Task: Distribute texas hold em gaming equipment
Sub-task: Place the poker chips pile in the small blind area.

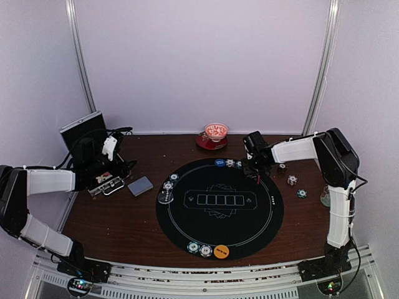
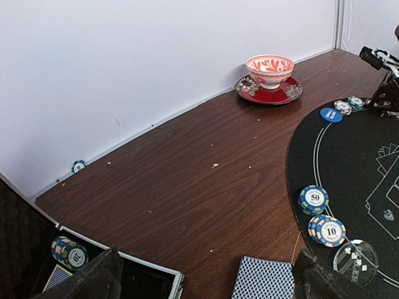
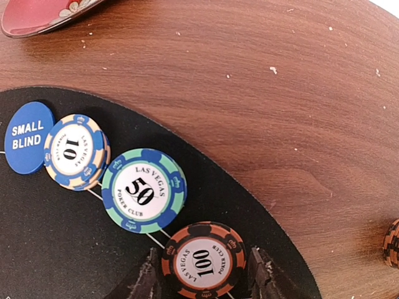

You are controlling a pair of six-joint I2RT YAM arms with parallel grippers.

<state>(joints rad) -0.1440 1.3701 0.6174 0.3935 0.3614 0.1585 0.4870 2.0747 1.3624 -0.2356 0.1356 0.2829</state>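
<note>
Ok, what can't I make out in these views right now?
Right wrist: 100 chip cut off by the bottom edge; right gripper contact unclear.
Right wrist: orange chip cut by right edge.
Left wrist: case contents mostly behind left gripper.
Top: near-edge chips, values too small.

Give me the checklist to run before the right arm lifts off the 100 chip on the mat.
1. 100 chip lies flat on the mat: ok.
2. It lines up with the 50 chip, 10 chip and small blind disc along the mat's edge: ok.
3. Right gripper jaws clear of the 100 chip: cannot tell; the fingers sit close on both sides.
4. Left gripper open, holding nothing: ok.
5. Loose chips ready on the table right of the mat: ok.
</note>
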